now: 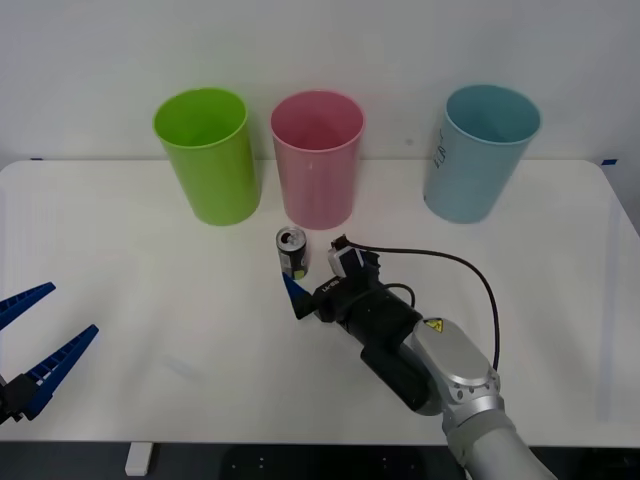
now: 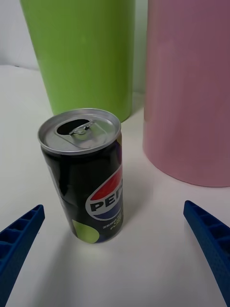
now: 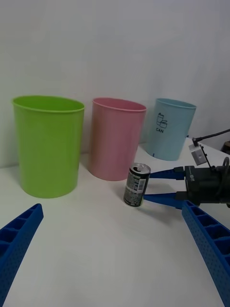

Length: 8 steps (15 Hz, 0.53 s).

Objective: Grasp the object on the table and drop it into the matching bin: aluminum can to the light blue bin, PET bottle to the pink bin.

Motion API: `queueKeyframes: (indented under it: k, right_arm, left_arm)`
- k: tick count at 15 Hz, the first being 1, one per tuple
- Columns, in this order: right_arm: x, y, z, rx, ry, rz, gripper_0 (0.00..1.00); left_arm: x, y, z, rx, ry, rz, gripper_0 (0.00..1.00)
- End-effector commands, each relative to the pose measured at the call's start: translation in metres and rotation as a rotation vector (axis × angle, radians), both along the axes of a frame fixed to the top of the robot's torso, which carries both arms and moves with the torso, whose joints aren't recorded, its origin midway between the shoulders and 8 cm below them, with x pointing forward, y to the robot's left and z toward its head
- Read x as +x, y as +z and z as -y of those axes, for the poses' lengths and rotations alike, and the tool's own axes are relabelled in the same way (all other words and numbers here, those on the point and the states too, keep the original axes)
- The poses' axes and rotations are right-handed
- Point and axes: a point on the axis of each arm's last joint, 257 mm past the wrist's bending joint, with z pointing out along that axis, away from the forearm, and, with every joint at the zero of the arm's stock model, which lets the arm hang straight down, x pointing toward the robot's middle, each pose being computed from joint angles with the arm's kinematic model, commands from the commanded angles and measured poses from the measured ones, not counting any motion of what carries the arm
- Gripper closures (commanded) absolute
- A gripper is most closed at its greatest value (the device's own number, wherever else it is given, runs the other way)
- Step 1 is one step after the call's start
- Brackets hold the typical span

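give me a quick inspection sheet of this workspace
surface: white table, bare around the things
job's things: can upright before the pink bin; light blue bin at far right
clutter: green bin left of the pink one
grippers: right gripper open, fingertips just short of the can; left gripper open at near left edge
cables: black cable looping over the right arm
surroundings: plain white wall

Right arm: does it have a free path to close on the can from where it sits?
Probably yes. The right gripper is open, its fingertips just short of the upright can, nothing between them; the pink bin stands just behind it.
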Motion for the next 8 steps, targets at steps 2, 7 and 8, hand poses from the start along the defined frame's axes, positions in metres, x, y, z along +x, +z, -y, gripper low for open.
queueKeyframes:
  k: [2,7,8]
  right_arm:
    - [0.0176,-0.0066,0.0056,-0.033,-0.022,-0.019,0.0]
    - [0.0216,-0.0087,0.0044,-0.055,-0.032,-0.019,0.0]
    - [0.0207,-0.0089,0.0026,-0.056,-0.028,-0.019,0.0]
  left_arm:
    - [0.0,0.0,0.0,0.0,0.0,0.0,0.0]
    - [0.0,0.0,0.0,0.0,0.0,0.0,0.0]
    - [0.0,0.0,0.0,0.0,0.0,0.0,0.0]
